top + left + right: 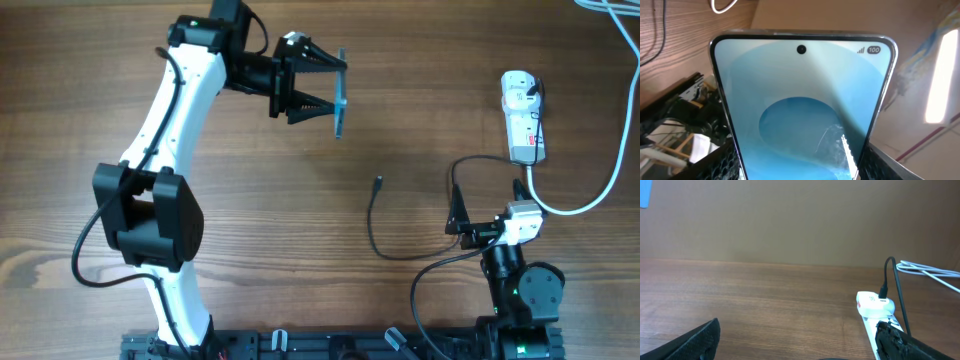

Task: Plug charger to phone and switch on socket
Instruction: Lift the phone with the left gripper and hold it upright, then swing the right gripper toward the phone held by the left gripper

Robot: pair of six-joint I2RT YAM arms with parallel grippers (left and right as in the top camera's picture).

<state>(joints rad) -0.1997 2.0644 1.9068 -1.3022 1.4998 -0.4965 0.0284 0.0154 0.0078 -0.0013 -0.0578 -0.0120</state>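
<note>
The wooden table (250, 200) lies bare and roomy between the two arms, from the middle to the near edge. Over its far middle, the left gripper (333, 88) clamps the phone (340, 104) on edge. The charger (372, 225) loops mid-table, and its plug tip (378, 183) lies loose, well apart from the phone. The power strip (522, 118) lies along the right edge, its white cord (590, 200) curling beside it. The right gripper (487, 203) gapes wide and empty just beside the strip's near end.
</note>
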